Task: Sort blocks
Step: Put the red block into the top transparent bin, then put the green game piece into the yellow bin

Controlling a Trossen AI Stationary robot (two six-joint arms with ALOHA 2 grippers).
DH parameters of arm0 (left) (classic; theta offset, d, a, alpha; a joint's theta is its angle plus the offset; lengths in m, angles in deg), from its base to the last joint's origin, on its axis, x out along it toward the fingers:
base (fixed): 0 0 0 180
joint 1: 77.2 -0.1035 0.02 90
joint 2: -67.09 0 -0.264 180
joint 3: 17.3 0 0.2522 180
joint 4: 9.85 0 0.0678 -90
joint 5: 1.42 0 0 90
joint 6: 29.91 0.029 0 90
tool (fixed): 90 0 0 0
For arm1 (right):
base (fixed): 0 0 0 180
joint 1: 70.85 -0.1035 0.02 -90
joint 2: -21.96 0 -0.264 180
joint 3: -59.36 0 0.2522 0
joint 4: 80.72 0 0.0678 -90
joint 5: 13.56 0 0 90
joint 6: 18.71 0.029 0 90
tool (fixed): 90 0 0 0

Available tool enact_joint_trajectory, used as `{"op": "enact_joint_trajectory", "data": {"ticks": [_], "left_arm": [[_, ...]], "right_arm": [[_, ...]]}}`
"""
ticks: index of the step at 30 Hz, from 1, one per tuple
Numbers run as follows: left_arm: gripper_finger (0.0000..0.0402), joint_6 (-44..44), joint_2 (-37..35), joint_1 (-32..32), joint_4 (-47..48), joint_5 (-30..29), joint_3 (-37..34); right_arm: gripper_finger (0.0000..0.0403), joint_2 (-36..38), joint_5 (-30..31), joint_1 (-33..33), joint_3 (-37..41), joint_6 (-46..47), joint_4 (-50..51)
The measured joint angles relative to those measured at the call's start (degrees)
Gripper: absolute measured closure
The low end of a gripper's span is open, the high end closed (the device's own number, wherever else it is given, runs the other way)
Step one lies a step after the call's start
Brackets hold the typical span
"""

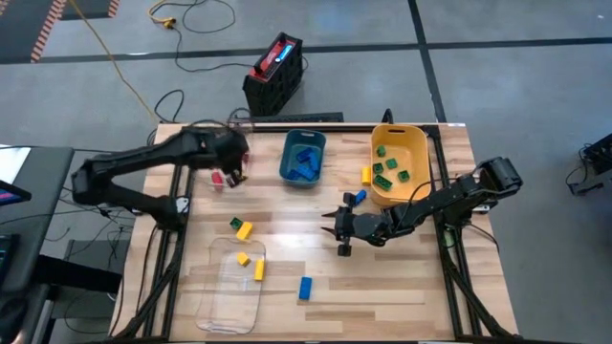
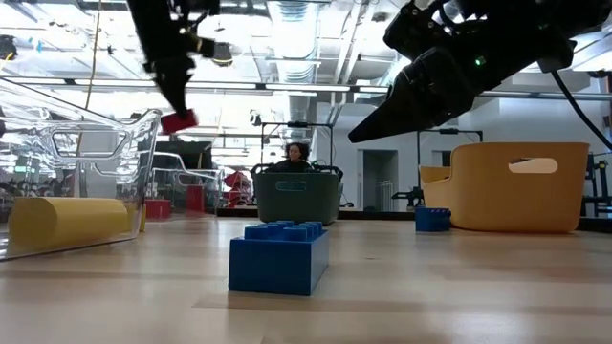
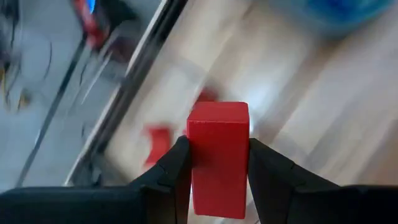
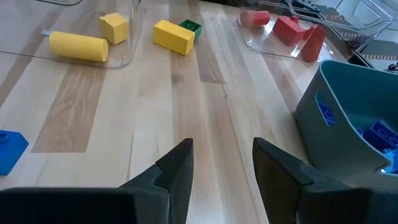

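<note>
The high view looks straight down, the low view skims level across the table (image 1: 316, 205), both sharing it.

A red rectangular plastic block (image 3: 217, 158) hangs upright above the table. Yellow plastic blocks (image 1: 245, 230) and two blue studded plastic bricks (image 1: 305, 288) lie scattered on the wood; green ones (image 1: 390, 170) fill the yellow bin.

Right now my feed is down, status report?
Left pincer shut on red block, raised. Right pincer open, empty, over bare table. Nothing obstructing.
</note>
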Motion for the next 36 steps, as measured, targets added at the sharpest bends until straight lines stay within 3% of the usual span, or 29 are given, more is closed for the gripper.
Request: {"op": "enact_joint_trajectory", "data": {"ticks": [3,7,12,21,24,29,36], "left_arm": [[0.0283,0.23,0.43,-5.63,4.54,3.49,-0.66],[0.0282,2.91,1.36,-11.25,2.19,7.63,-6.56],[0.0273,3.44,2.04,-13.38,-0.95,9.12,-11.47],[0.0157,3.26,1.41,-11.67,0.51,8.94,-8.31],[0.0135,3.62,1.41,-10.91,1.88,8.73,-6.26],[0.0135,7.49,0.53,-3.06,-0.32,7.41,-4.7],[0.0151,22.91,-1.96,20.63,-10.29,3.73,-7.54]], "right_arm": [[0.023,0.0,0.0,0.0,0.0,-0.01,-0.51],[0.023,0.0,-0.04,-0.04,0.0,0.05,-0.73],[0.023,0.0,-0.2,-0.13,0.0,0.05,-0.68],[0.023,0.0,-0.2,-0.02,0.0,-0.32,-0.64],[0.023,0.0,-0.2,-0.02,0.0,-0.36,-0.64],[0.023,0.0,-0.24,0.36,0.0,-0.36,-0.52],[0.023,0.0,-0.24,0.37,0.44,0.08,0.16]]}}
